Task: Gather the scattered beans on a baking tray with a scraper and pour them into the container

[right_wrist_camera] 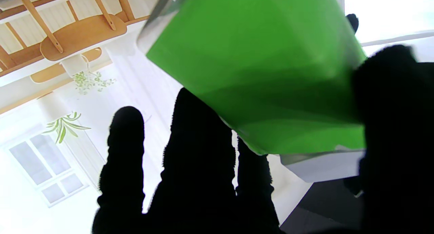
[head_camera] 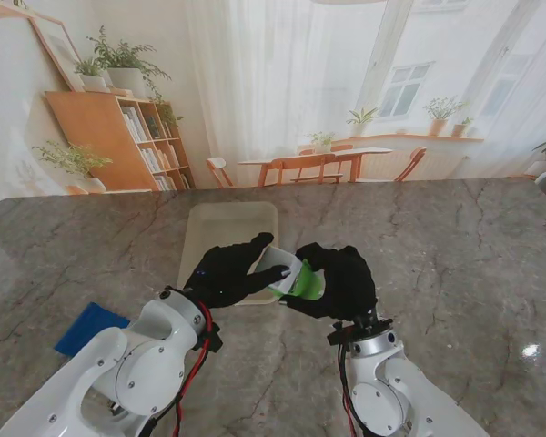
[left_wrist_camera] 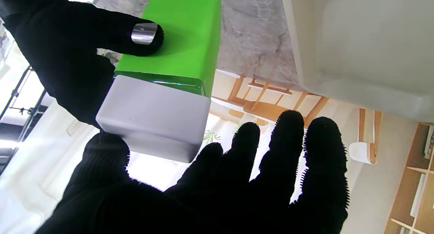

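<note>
Both black-gloved hands meet over the marble table (head_camera: 455, 264), right at the near edge of the pale baking tray (head_camera: 209, 232), and between them sits the container (head_camera: 291, 273), a green and white box. The right hand (head_camera: 338, 282) has it: in the right wrist view the green side of the container fills the frame, the thumb (right_wrist_camera: 390, 101) pressed against one face and the fingers (right_wrist_camera: 200, 152) rising behind the other, so that hand is clamped on the container. In the left wrist view the same hand shows with a finger laid flat on the green face, a metal band on its tip (left_wrist_camera: 144, 33). The left hand (head_camera: 226, 271) reaches in from the other side; its thumb (left_wrist_camera: 106, 151) touches the corner of the white part (left_wrist_camera: 156, 118), while its four fingers (left_wrist_camera: 288, 142) stand spread, and it is partly closed on the container. The container is held off the table, tilted, white part toward the left hand. The tray lies just beyond the hands, farther from me, its raised rim (left_wrist_camera: 339, 88) close by the left fingertips in the wrist view; whether beans lie on it is too fine to make out. A blue flat item (head_camera: 89, 326) rests on the table to the left, beside the left arm.
</note>
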Tool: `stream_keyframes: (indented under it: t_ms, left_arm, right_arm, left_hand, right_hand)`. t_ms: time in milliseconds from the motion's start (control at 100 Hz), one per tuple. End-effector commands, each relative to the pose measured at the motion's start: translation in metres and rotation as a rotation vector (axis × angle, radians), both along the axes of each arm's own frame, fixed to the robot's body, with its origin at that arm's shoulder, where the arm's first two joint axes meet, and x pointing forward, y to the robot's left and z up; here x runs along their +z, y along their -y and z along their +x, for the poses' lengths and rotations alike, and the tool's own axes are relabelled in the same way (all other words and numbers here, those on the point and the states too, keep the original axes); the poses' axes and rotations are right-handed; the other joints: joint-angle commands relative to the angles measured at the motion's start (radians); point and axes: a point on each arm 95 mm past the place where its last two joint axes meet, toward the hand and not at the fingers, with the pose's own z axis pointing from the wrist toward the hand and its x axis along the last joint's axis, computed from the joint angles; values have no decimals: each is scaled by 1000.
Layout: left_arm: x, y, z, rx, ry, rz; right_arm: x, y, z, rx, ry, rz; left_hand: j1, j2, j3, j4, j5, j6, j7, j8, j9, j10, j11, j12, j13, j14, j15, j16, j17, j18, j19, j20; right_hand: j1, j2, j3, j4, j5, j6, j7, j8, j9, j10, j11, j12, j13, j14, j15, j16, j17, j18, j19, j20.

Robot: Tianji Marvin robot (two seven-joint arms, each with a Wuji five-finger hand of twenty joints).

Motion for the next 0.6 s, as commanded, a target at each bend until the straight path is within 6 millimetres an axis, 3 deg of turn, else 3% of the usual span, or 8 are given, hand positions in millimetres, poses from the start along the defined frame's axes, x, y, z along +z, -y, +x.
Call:
stream_keyframes:
  t_ms: [0,140,180,370,500,590]
  left_arm:
    - [-3,4,-2,-15,-30,-7]
    - [-5,5,-3,-38,-58,29]
    - [-5,5,-4,-46,-68,46]
    - [-8,8,-1,-74,-72,84]
    - [-9,10,2,-91,-42,61]
    - [-9,10,3,-112,1,68]
  right_arm:
    - [3,0,0,7,-1,-17]
    - [3,0,0,5,-3,-26]
    - [3,0,0,4,-3,-26]
    - [3,-1,0,3,2,-18]
    - [3,0,1,0,-3,-10]
    - [2,0,1,-2,-11,4]
  left_hand:
    - [-44,-25,-26,-39,22,24,-10,-9,4,12,2,-4,10,22,10,9,0,45,26,6]
    - [6,-89,-15,-35,17,24,-13,-14,-8,11,-5,-9,15,17,12,10,18,50,30,10]
    - [63,-123,-12,-33,13,20,-11,-15,-11,2,-2,-9,26,-13,21,15,33,31,38,13]
    - [388,-233,-1,-7,50,-39,42,57,35,-68,69,108,103,-129,158,152,185,-146,165,10]
    - [524,-280,26,12,102,-91,83,126,68,-116,110,186,138,-200,215,202,245,-253,203,-30]
    - [586,-304,56,24,124,-128,102,160,84,-144,127,210,148,-239,215,201,258,-298,197,-53]
  right_hand:
    - [201,167,394,85,82,-268,159,42,71,-55,122,45,-8,-27,37,19,-11,10,20,12]
    - [203,163,397,85,84,-264,159,43,72,-51,125,46,-7,-23,42,20,-12,14,24,12]
    - [202,164,397,85,84,-264,159,43,72,-50,126,46,-8,-23,42,20,-13,14,24,11]
    - [201,165,398,84,84,-263,160,45,70,-52,126,44,-9,-25,44,18,-13,12,27,10]
    - [198,165,398,84,83,-270,157,44,71,-55,127,43,-7,-28,44,16,-12,10,27,8]
    - [195,163,399,83,86,-273,157,44,73,-59,127,42,-5,-31,44,15,-12,8,27,7]
